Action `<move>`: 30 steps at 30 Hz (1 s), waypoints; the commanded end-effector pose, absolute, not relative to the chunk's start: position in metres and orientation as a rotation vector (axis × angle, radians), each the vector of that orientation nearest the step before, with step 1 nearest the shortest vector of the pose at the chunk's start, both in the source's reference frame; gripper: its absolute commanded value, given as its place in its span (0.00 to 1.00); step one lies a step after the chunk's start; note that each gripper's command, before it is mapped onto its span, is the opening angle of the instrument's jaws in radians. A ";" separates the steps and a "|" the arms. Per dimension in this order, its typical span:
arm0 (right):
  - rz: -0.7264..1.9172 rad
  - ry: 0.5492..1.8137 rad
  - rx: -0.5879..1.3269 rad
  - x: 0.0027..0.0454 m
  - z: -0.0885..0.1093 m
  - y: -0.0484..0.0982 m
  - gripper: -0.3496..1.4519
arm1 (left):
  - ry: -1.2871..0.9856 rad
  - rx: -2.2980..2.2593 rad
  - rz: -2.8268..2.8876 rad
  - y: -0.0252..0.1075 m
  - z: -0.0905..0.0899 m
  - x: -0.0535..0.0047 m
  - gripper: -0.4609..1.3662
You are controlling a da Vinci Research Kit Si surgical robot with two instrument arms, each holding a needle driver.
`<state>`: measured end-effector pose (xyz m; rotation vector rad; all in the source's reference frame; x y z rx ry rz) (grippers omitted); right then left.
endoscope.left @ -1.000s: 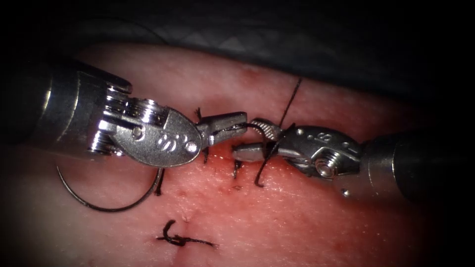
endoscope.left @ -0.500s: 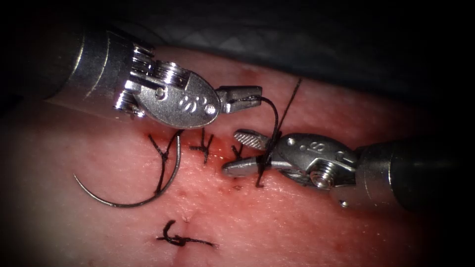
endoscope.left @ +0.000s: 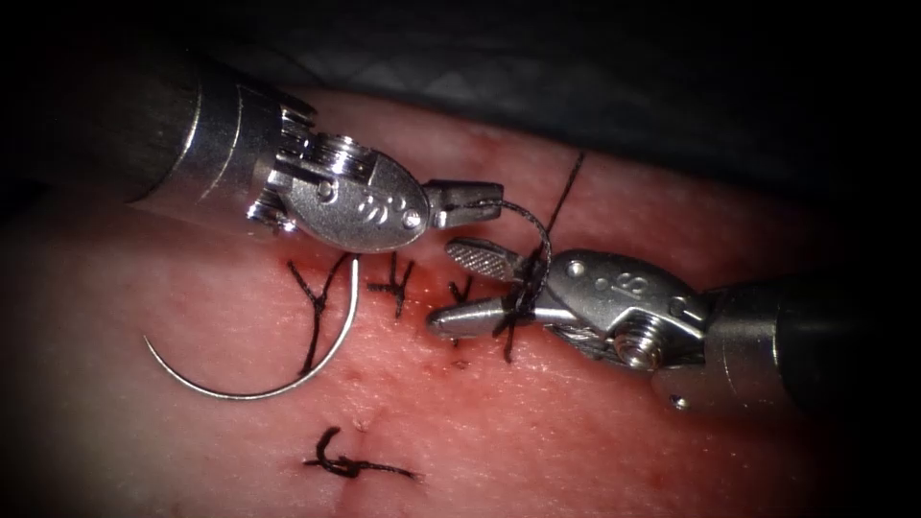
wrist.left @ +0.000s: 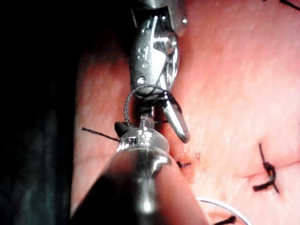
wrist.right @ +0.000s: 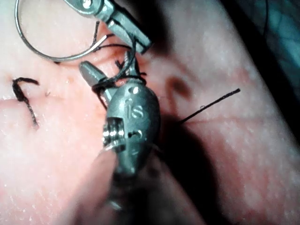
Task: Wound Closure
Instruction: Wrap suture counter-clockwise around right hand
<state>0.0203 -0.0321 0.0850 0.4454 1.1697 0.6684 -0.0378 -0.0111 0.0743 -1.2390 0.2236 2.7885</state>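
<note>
While the left arm's silver needle driver (endoscope.left: 477, 203) keeps its jaws clamped on the thin black suture thread (endoscope.left: 530, 223), that tool has lifted up and away from the cut since a second ago, when its tip sat level with the other tool over the wound. The strand now arcs from its tip down to the right arm's silver needle driver (endoscope.left: 465, 286), whose two jaws stand apart with black thread wound around them near the hinge; they grip nothing between them. From that wrap one tail runs up and to the right across the pale pink pork tissue (endoscope.left: 614, 451).

The curved steel needle (endoscope.left: 269, 388) lies free on the tissue to the left of the cut, held by neither tool and not in the tissue. Before the left tool rose, part of it was hidden under the tool. A finished black knot (endoscope.left: 347, 466) sits lower along the cut, and short stitch ends (endoscope.left: 394, 285) stand beside the red fluid at the wound.

Judging from the shift, the loop around the right tool is formed and the work is in the knot-tying part of the closure, not in needle driving.
</note>
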 end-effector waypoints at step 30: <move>0.735 1.429 0.431 0.0193 0.082 -0.030 0.64 | 0.148 -1.303 2.809 -0.013 0.077 -0.0381 0.06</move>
